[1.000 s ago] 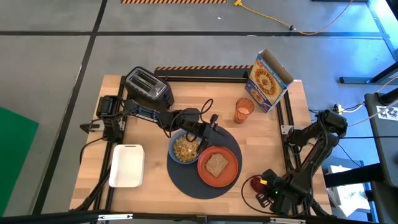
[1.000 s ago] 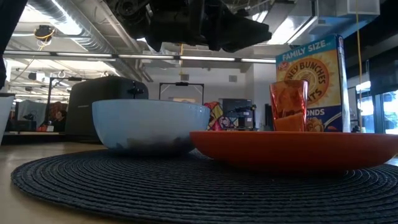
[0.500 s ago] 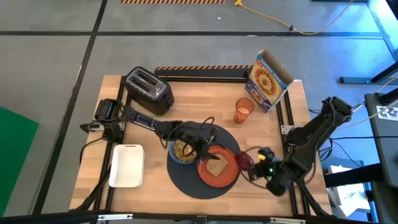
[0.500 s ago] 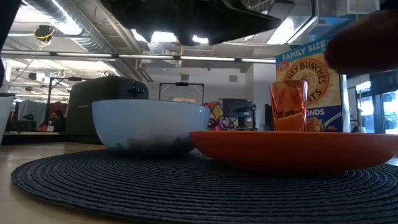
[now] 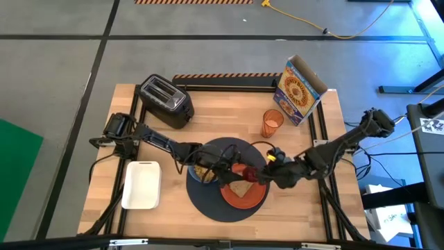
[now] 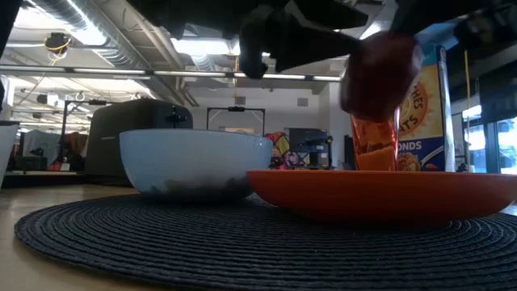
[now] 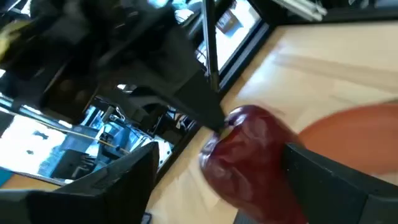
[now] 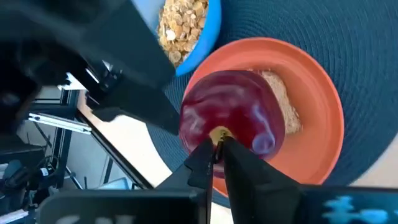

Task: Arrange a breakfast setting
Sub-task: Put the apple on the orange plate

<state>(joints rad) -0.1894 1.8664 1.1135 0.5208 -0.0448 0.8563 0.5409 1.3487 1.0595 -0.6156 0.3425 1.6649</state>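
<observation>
The dark-red fruit (image 8: 230,118) hangs over the orange plate (image 5: 244,196), which holds the brown toast slice (image 5: 239,187). My right gripper (image 8: 216,146) reaches in from the table's right and is shut on the fruit. My left gripper (image 7: 217,186) is open just left of the fruit (image 7: 249,155), over the blue bowl (image 5: 201,171) of cereal and the plate's edge. Its fingers stand on either side of the fruit. Plate and bowl rest on the dark-grey mat (image 5: 211,205). The translucent orange cup (image 5: 272,123) stands on the table beyond the mat. My right gripper pinches the fruit at its stem end (image 8: 217,134) between its two fingertips. The fingers come slanting from the table's right. The fruit (image 6: 380,73) is lifted clear above the plate. My left gripper: I cannot tell whether its open fingers (image 7: 311,180) touch the fruit.
A black toaster (image 5: 165,101) stands at the far left and a cereal box (image 5: 300,89) at the far right. A white tray (image 5: 141,184) lies at the near left. Bare wood shows between the mat and the table's right edge.
My right gripper has carried the fruit from the table's near right corner leftward, and it is now over the orange plate, clear of the table. My left gripper has moved a little toward the near edge, from over the bowl to over the bowl and the plate's edge.
</observation>
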